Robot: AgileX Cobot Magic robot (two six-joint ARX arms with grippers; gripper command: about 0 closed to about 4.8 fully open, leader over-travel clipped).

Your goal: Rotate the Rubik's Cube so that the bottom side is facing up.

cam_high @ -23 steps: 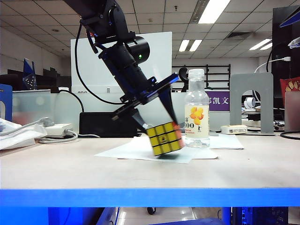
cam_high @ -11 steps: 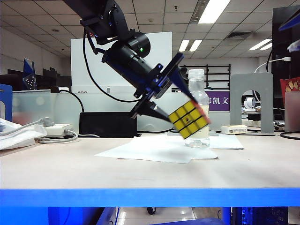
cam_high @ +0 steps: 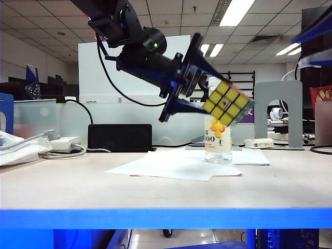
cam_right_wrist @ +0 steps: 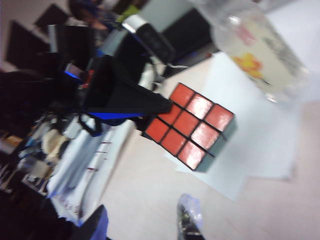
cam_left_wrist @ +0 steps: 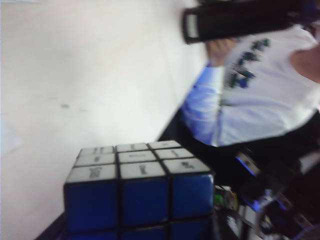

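Note:
The Rubik's Cube [cam_high: 226,105] hangs in the air in front of the upper part of the bottle, tilted, its yellow face with the dark centre logo towards the exterior camera. My left gripper [cam_high: 213,97] is shut on it, one black finger above and one below. Blue and white faces of the cube [cam_left_wrist: 140,190] show in the lower part of the left wrist view. A red face of the cube [cam_right_wrist: 190,125] shows in the right wrist view, gripped by the dark finger [cam_right_wrist: 125,97]. My right gripper [cam_right_wrist: 142,225] stands open and empty, high at the right [cam_high: 306,49], apart from the cube.
A clear drink bottle [cam_high: 218,135] stands on white paper [cam_high: 171,166] right behind and below the cube. A black box [cam_high: 119,137] and cables lie at the back left, a grey bookend [cam_high: 278,111] at the back right. The table's blue front edge [cam_high: 166,218] runs across.
My left gripper has lifted the cube off the paper, up and to the right, turning it as it went. The right gripper's blue fingers have come into view at the upper right.

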